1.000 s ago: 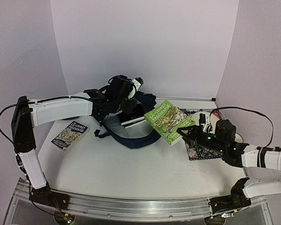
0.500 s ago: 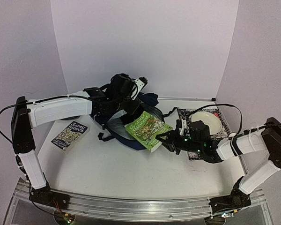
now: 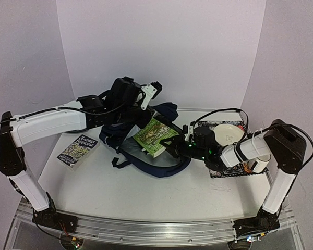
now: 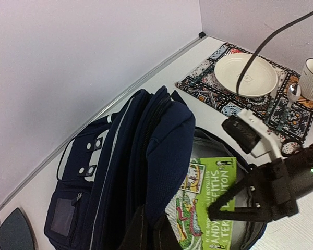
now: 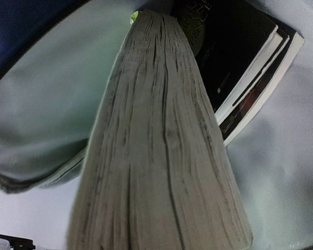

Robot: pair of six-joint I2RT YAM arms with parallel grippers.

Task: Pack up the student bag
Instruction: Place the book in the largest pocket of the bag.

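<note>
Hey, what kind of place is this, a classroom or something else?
Probably a robotics lab test bench. Plain white backdrop panels enclose the table, a metal rail at its near edge carries two robot arms, and the student bag, a loose book and a plate look like staged props.

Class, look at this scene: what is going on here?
The left gripper is clamped on the top of the student bag, holding it open. The right gripper grips a green book, tilted into the opening above dark books already inside. Another book lies on the table, apart from the bag.
</note>
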